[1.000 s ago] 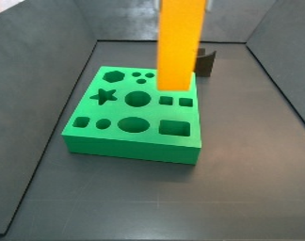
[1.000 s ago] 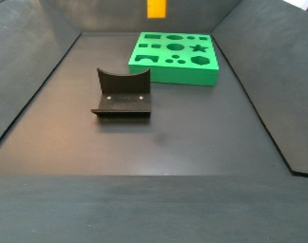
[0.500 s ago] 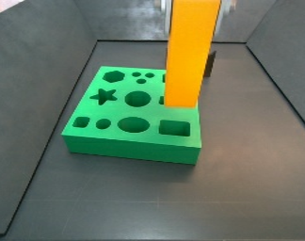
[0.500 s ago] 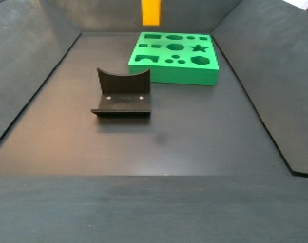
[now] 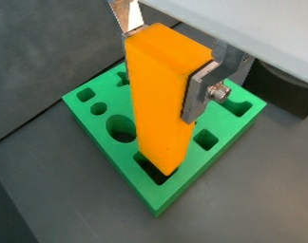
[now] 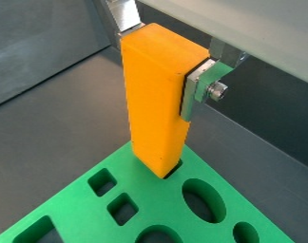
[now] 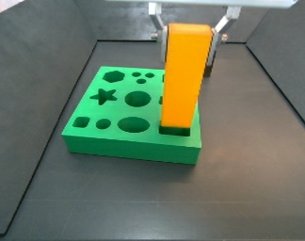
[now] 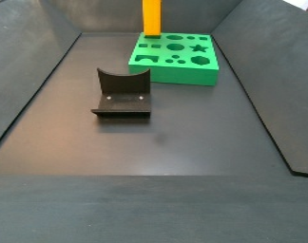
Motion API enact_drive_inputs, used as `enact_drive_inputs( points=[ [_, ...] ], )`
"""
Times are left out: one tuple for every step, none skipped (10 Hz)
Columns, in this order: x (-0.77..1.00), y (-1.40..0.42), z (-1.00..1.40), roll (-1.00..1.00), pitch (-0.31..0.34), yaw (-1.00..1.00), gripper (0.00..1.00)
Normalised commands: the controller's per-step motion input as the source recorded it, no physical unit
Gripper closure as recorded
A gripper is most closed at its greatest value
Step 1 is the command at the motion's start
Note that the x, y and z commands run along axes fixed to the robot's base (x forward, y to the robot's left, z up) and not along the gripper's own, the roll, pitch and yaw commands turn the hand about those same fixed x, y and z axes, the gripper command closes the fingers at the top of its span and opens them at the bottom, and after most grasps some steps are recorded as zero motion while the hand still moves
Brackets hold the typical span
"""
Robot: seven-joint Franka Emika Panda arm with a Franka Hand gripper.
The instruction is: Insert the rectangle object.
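Observation:
The rectangle object (image 7: 183,75) is a tall orange bar, upright. My gripper (image 7: 189,31) is shut on its top end, silver fingers (image 5: 200,90) pressing both sides; it also shows in another wrist view (image 6: 160,57). The bar's lower end sits at or just inside the rectangular hole at a corner of the green block (image 7: 118,118). In both wrist views the bar (image 5: 163,104) (image 6: 157,100) meets the hole in the block (image 5: 182,185) (image 6: 112,204). In a side view the bar (image 8: 151,17) stands on the block's far corner (image 8: 182,57).
The dark fixture (image 8: 121,93) stands on the floor apart from the green block. Dark bin walls (image 7: 275,85) slope up around the floor. The block's other shaped holes (image 7: 118,94) are open.
The bar has come down with my gripper, and its lower end has reached the rectangular hole at the block's corner. The gripper now shows at the top of a side view.

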Motion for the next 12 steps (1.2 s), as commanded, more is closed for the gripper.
enact_drive_inputs(
  points=[
    [0.00,-0.07,-0.25,-0.01,0.000,-0.10,1.00],
    [0.00,-0.07,-0.26,-0.02,-0.001,-0.09,1.00],
    [0.00,-0.05,-0.28,-0.01,-0.004,-0.06,1.00],
    [0.01,-0.09,-0.33,-0.03,-0.004,-0.09,1.00],
    [0.01,-0.15,-0.33,-0.04,-0.009,-0.14,1.00],
    [0.01,-0.17,-0.32,-0.05,-0.011,-0.17,1.00],
    [0.09,-0.15,-0.38,-0.02,0.000,-0.16,1.00],
    [0.16,-0.11,-0.46,-0.01,0.000,-0.19,1.00],
    [0.17,-0.04,-0.47,-0.02,0.000,-0.29,1.00],
    [0.08,0.00,-0.44,0.00,-0.010,-0.21,1.00],
    [0.07,0.00,-0.48,0.00,-0.026,-0.03,1.00],
    [0.00,0.00,-0.51,0.00,-0.063,0.00,1.00]
  ],
)
